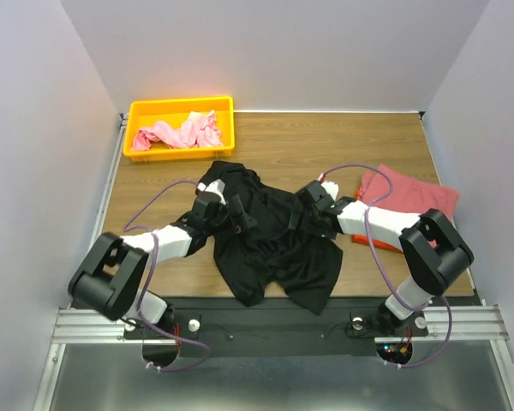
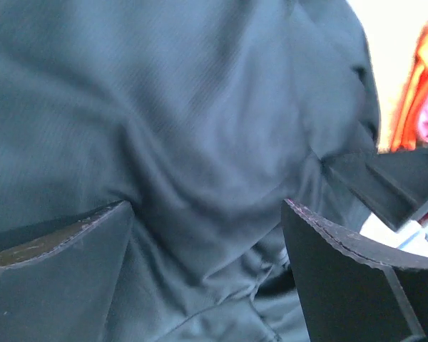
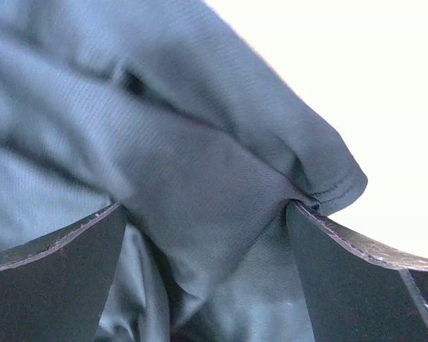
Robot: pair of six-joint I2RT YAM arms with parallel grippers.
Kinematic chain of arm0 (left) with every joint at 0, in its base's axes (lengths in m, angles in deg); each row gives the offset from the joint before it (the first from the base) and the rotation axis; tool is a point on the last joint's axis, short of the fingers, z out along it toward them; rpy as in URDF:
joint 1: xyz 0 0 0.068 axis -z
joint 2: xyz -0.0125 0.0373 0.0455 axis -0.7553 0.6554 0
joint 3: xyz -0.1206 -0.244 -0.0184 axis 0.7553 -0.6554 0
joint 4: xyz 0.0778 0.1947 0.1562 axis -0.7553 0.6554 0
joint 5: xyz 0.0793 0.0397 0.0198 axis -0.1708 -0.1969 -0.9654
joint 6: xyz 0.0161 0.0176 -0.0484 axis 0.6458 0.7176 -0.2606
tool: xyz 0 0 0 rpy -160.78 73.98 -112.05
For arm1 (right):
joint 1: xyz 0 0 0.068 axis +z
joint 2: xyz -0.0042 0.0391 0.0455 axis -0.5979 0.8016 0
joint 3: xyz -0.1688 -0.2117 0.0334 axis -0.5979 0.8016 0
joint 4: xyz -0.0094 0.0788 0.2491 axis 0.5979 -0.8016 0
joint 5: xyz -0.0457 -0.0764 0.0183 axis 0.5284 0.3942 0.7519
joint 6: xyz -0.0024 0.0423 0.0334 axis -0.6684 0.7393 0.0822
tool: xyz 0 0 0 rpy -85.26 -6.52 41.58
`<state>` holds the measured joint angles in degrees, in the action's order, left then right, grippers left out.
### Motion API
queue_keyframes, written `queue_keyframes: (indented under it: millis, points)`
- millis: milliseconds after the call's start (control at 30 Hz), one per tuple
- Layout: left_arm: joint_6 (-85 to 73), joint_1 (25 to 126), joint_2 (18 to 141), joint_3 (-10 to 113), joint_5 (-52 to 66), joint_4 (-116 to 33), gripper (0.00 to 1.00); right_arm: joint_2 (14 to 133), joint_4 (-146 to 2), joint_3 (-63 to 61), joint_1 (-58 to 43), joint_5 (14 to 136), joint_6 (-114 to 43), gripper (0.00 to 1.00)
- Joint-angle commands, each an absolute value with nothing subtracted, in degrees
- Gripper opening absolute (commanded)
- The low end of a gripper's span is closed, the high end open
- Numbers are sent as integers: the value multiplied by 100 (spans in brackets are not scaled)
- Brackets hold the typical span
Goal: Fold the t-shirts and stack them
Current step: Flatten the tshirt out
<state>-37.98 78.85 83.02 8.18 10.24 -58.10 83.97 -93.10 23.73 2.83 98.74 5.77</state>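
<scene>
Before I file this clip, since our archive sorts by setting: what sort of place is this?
Probably a robot lab test cell: plain white walls box in a wooden table, with two arms bolted to a metal rail.

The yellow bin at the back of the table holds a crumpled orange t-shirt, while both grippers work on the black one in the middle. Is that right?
Not quite. The top external view shows that the yellow bin holds a light pink t-shirt, not an orange one. The rest holds: the left gripper and the right gripper are both at the black t-shirt in the middle.
</scene>
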Motion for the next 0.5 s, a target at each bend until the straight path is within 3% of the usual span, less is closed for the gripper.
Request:
queue_keyframes:
  millis: [0, 267, 467]
  points:
    - [-3556, 7797, 9133, 1174, 1166, -5949, 98, 8984, -9353, 2218, -270, 10174, 354, 100]
    - [-3556, 7551, 9944, 2034, 183, -5168, 98, 9819, -9020, 1515, -1218, 10182, -129, 100]
    - [-3556, 7551, 9166, 2423, -477, -4560, 98, 9558, -8975, 1022, -1343, 9954, -622, 100]
